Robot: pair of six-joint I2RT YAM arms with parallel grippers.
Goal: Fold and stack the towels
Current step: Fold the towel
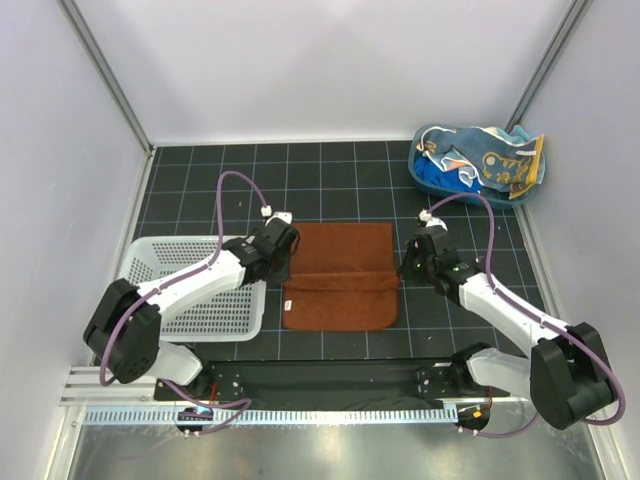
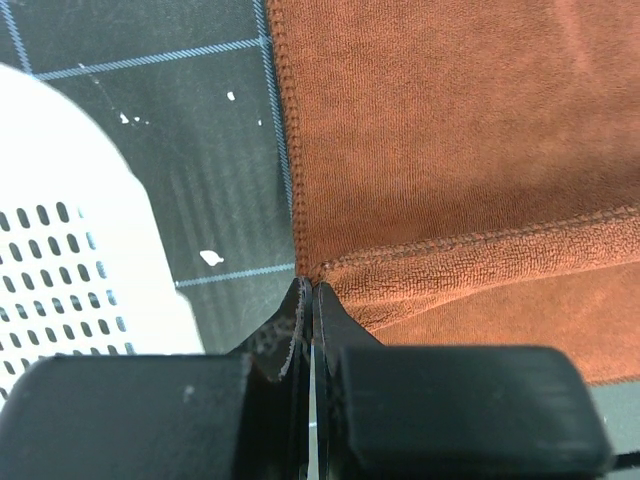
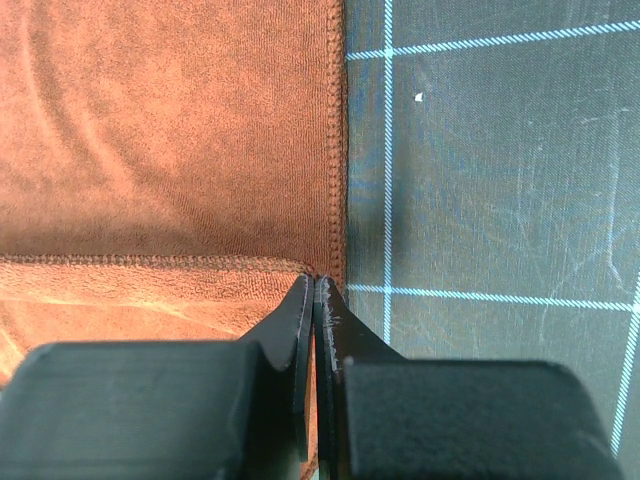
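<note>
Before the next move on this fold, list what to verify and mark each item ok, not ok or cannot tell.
1. Left hand shut at the left corner of the folded flap of the rust-brown terry towel: ok.
2. Right hand shut at the flap's right corner: ok.
3. Cloth really pinched in either hand: cannot tell.
4. Flap hem roughly straight across the towel: ok.
5. White mesh plastic basket apart from the towel: ok.
6. Other towels folded: not ok, crumpled patterned cloths heaped in the blue plastic tub.
</note>
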